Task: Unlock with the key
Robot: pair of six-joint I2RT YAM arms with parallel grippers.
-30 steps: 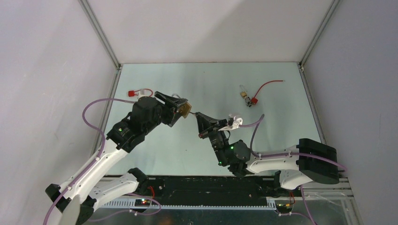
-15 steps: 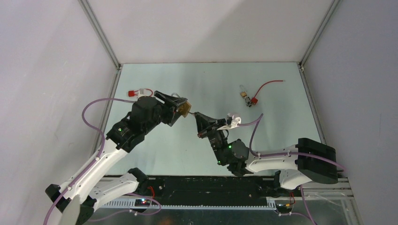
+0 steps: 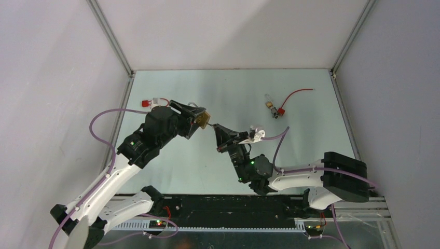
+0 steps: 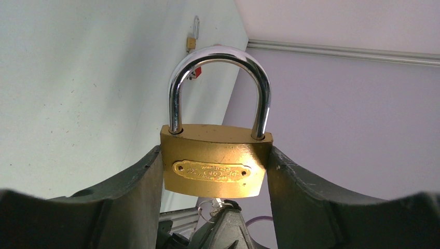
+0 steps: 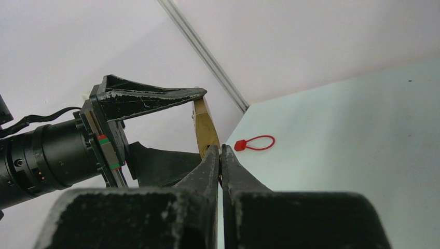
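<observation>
Key (image 4: 218,202), seen only as a thin silvery sliver, is pinched in the clenched right gripper (image 5: 220,151) at the underside of a brass padlock (image 4: 214,171), which is clamped by the left gripper (image 3: 201,120). Most of its blade is hidden; whether it is seated in the lock cannot be told.
</observation>
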